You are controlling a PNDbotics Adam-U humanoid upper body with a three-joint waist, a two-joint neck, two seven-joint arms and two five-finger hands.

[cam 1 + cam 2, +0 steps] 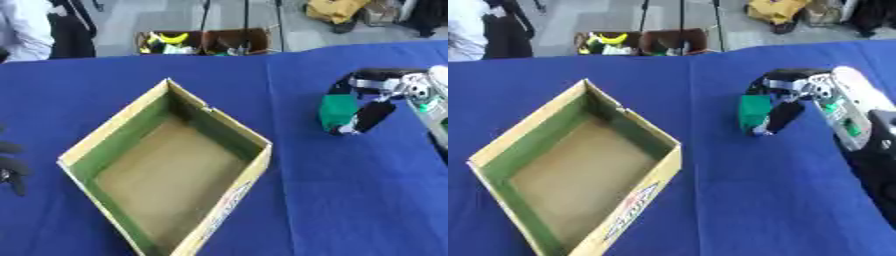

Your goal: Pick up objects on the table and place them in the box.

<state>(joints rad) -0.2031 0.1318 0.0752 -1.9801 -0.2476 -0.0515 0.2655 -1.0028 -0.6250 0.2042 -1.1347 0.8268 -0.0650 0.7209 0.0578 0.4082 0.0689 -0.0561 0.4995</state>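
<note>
An open cardboard box [248,135] with green inner walls lies on the blue table, left of centre, and is empty. My right hand [374,111] comes in from the right and is curled round a green object [336,112], held just above the cloth to the right of the box. Thumb and fingers hide part of the object. Only the dark fingers of my left hand [10,165] show at the left edge, beside the box's left corner.
The blue tablecloth [332,200] covers the whole table. Beyond its far edge stand cardboard crates [206,42] holding yellow and other items on the floor, and a person stands at the top left.
</note>
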